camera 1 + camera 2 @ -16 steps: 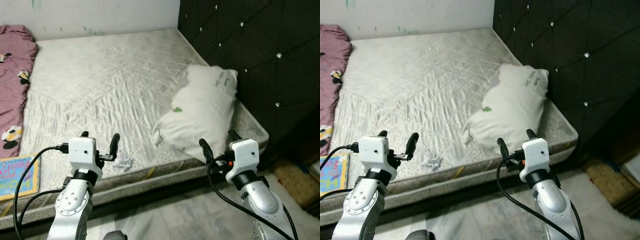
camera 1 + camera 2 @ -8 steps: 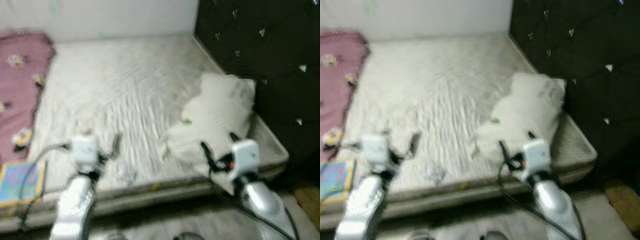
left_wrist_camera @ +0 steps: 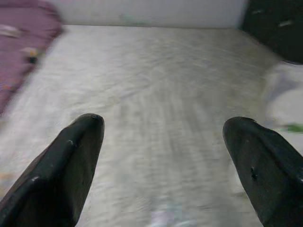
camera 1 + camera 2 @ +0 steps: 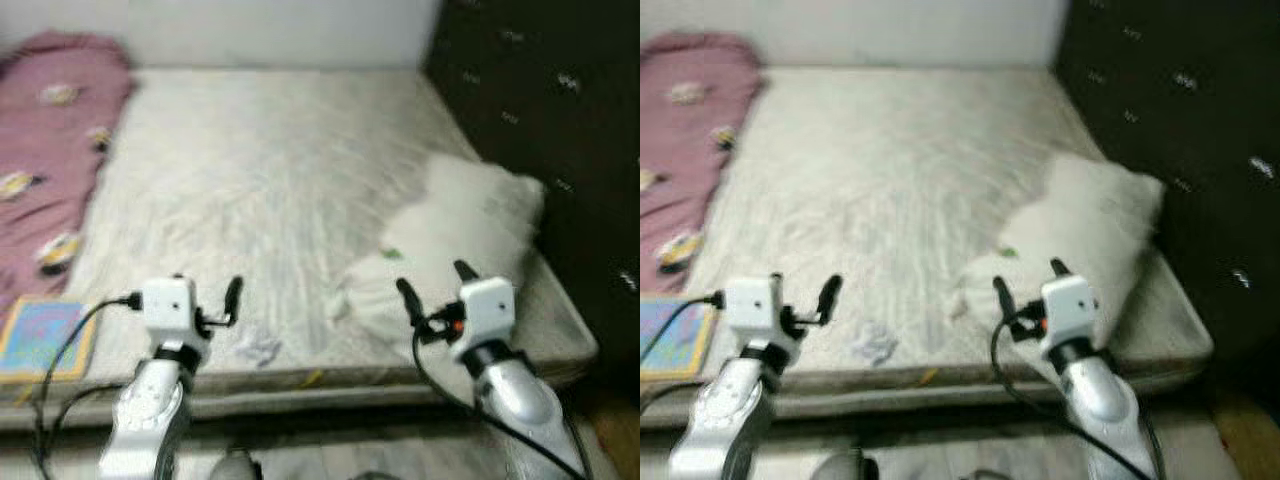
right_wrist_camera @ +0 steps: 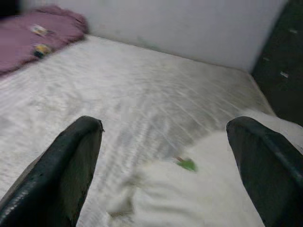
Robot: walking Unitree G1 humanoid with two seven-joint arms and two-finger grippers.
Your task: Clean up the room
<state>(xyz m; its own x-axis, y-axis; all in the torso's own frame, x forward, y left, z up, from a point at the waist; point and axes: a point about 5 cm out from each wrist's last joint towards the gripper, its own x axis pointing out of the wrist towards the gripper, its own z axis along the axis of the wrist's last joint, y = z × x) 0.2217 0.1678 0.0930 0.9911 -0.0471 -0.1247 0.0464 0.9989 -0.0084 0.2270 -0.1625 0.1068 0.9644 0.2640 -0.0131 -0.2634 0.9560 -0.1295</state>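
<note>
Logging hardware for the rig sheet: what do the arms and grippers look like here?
Both arms are silver with rounded joints. The left gripper and the right gripper each have a boxy white housing and two long black fingers. A black cable loops off each wrist. The right one shows a small red-orange spot beside its housing.

A bare, quilted off-white mattress (image 4: 890, 170) takes up most of the shot, with a puffy white pillow (image 4: 1080, 235) lying at its right side next to the dark tufted headboard (image 4: 1180, 120), a pink patterned blanket (image 4: 685, 130) bunched along the left, and a colourful flat book (image 4: 665, 335) at the near left corner. A small crumpled bit of white paper (image 4: 872, 343) sits near the front edge, between the two arms. The left gripper (image 4: 800, 290) and right gripper (image 4: 1025, 282) both hover over the near edge with their black fingers spread apart, and everything's a bit blurry.
</note>
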